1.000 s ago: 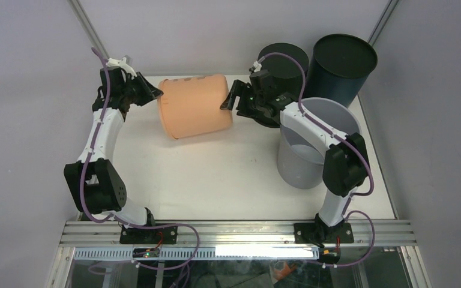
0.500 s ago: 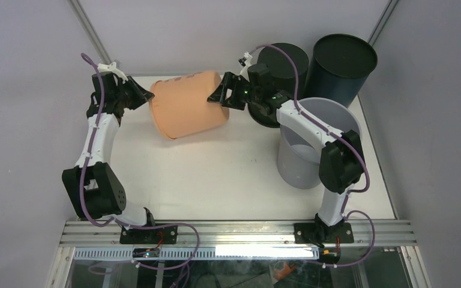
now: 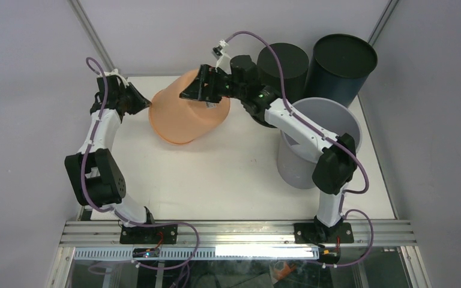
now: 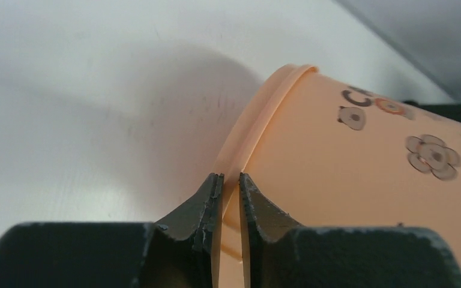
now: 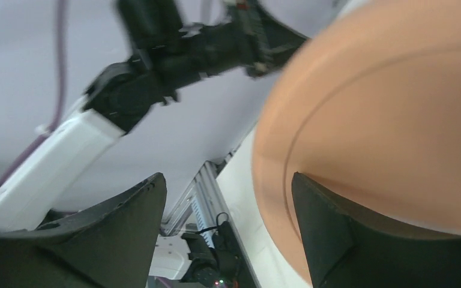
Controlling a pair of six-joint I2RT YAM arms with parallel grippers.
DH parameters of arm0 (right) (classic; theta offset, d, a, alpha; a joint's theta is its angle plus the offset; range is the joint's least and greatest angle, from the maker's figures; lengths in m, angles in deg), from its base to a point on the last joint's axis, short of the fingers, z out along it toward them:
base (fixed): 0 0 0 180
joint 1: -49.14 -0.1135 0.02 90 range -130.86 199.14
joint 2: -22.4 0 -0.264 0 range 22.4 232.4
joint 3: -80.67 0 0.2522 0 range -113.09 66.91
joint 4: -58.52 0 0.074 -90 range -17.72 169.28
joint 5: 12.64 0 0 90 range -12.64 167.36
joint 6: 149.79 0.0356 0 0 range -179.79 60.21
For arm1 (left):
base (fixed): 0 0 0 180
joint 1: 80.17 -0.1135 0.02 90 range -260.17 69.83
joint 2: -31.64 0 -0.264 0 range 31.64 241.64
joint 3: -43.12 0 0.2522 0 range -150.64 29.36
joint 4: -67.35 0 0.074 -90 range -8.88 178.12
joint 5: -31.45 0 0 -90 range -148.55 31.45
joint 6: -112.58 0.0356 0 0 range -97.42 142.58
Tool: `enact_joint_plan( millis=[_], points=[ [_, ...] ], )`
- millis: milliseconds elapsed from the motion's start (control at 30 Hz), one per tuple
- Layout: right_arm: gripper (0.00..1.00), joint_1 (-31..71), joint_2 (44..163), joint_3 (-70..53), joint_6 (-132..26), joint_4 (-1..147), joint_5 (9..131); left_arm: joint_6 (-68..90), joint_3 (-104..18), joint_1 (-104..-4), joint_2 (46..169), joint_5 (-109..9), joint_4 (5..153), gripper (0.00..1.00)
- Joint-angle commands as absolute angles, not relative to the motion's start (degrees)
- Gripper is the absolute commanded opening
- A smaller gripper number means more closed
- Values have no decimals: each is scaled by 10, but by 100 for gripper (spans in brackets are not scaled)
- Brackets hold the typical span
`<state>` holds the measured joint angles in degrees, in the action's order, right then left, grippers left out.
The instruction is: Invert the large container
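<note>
Fingers point(image 4: 204, 201) of our left gripper point(image 4: 229, 177) pinch the large container's point(image 3: 183, 120) rim point(image 4: 258, 114) — our right gripper's point(image 5: 227, 178) fingers point(image 5: 120, 228) are wide apart near its bottom.

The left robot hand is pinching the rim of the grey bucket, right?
Not quite. The left gripper is pinching the rim of the orange container, not the grey bucket. The left wrist view shows it, with both fingers closed on the thin orange rim.
</note>
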<state>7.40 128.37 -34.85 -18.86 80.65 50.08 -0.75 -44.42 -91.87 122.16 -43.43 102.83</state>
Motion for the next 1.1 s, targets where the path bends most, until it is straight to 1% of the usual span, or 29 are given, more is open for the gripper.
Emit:
enact_joint_plan(
  millis=[0,167,333,367,400,433,500,533,600,633,767,833,933,1067],
  points=[
    [80,41,1323,-416,-181,776,454,-38,-446,-902,1259,-352,1084,0],
    [80,38,1384,-509,-191,828,455,-50,-474,-901,1288,-338,1075,0],
    [80,38,1401,-565,-210,880,463,-51,-488,-901,1296,-355,1075,0],
    [80,37,1407,-597,-229,906,461,-51,-492,-900,1296,-355,1075,0],
    [81,36,1413,-636,-252,944,467,-51,-497,-899,1296,-355,1075,2],
    [81,37,1417,-672,-275,979,479,-50,-503,-900,1296,-356,1075,9],
    [82,37,1412,-729,-318,1049,510,-46,-524,-899,1295,-358,1086,36],
    [82,40,1398,-734,-334,1070,531,-43,-538,-899,1292,-362,1093,45],
    [82,45,1346,-688,-361,1089,568,-37,-568,-899,1277,-377,1110,50],
    [82,48,1310,-639,-371,1087,585,-33,-584,-900,1266,-386,1119,52],
    [82,51,1164,-419,-402,1052,632,-19,-636,-895,1206,-411,1135,55],
    [82,52,1106,-324,-400,1047,644,-1,-659,-874,1173,-412,1135,54],
    [82,54,1047,-265,-391,1059,663,46,-704,-790,1141,-440,1151,54],
    [83,80,1008,-276,-378,1109,753,67,-744,-665,1118,-442,1179,54]
  ],
)
